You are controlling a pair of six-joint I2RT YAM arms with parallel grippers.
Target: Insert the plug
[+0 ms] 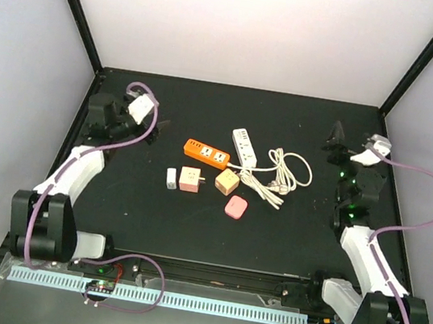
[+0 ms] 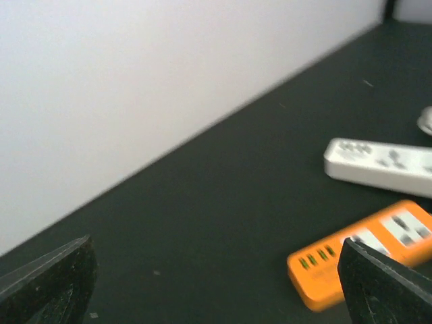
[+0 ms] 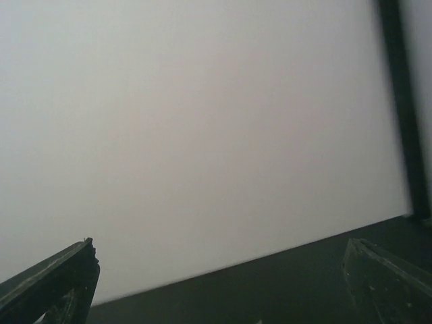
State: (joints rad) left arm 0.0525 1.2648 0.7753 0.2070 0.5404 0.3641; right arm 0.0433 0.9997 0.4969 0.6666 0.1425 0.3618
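I judge this the opening step, the reach, with nothing picked up. Nearest me, a pink adapter (image 1: 236,206) lies near-right of the orange strip (image 1: 206,153), and three small adapters (image 1: 191,179) sit in a row just on its near side. The plug (image 1: 276,189) I take to be at the end of the white cord (image 1: 284,170), bundled right of the orange strip; I can't make out its pins. The white strip (image 1: 244,147) lies just far-right of it. My left gripper (image 1: 145,123) hangs left of the orange strip, jaws wide and empty. The right gripper (image 1: 336,139) is well right of it, also wide and empty. Next I'd bring the right one down over the plug.
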